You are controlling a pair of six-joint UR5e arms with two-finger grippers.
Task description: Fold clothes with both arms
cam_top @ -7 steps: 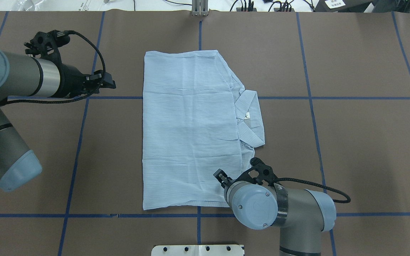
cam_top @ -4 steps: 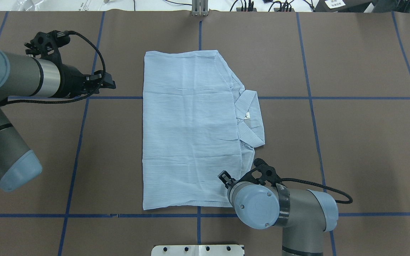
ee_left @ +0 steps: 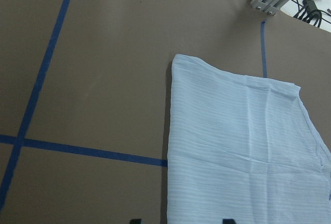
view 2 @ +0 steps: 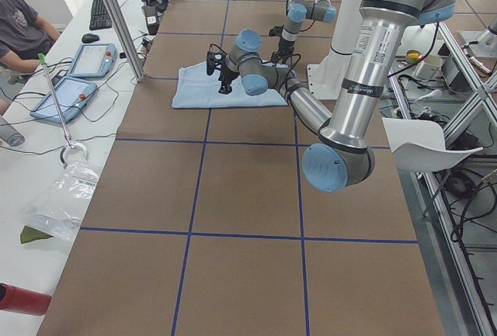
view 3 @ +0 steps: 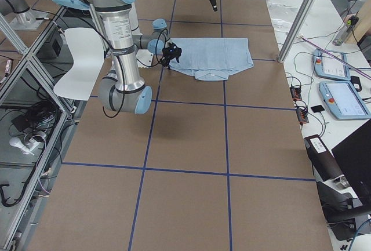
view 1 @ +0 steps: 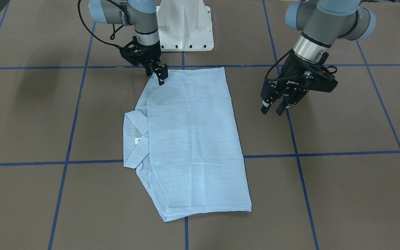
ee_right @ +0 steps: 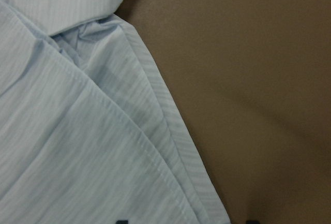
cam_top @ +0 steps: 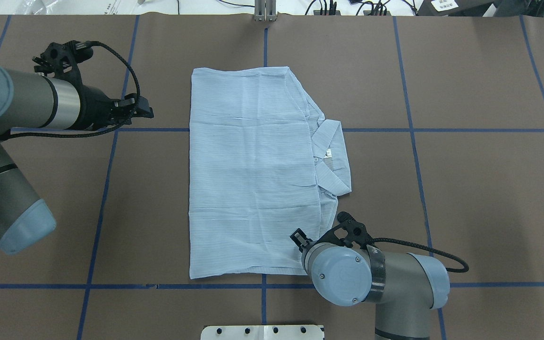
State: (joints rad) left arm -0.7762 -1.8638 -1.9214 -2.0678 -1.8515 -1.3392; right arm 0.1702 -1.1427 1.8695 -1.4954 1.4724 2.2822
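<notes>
The pale-blue striped shirt (cam_top: 248, 179) lies flat on the brown table, folded into a tall rectangle, its collar (cam_top: 331, 156) sticking out on the right. My right gripper (view 1: 156, 75) is open and low over the shirt's near right corner. In the right wrist view the shirt's seamed edge (ee_right: 170, 131) runs between the two fingertips. My left gripper (cam_top: 148, 109) is open and empty, held above the bare table to the left of the shirt. The left wrist view shows the shirt's far left corner (ee_left: 178, 61).
The white pedestal base (view 1: 186, 27) stands at the table's near edge. Blue tape lines (cam_top: 106, 189) cross the brown cover. A metal post (cam_top: 265, 12) stands at the far edge. Tablets (view 2: 85, 60) and a seated person (view 2: 23, 25) are beyond it.
My right arm's wrist has shifted slightly to the right and toward the near edge at the shirt's corner. The left arm and the shirt have not moved.
</notes>
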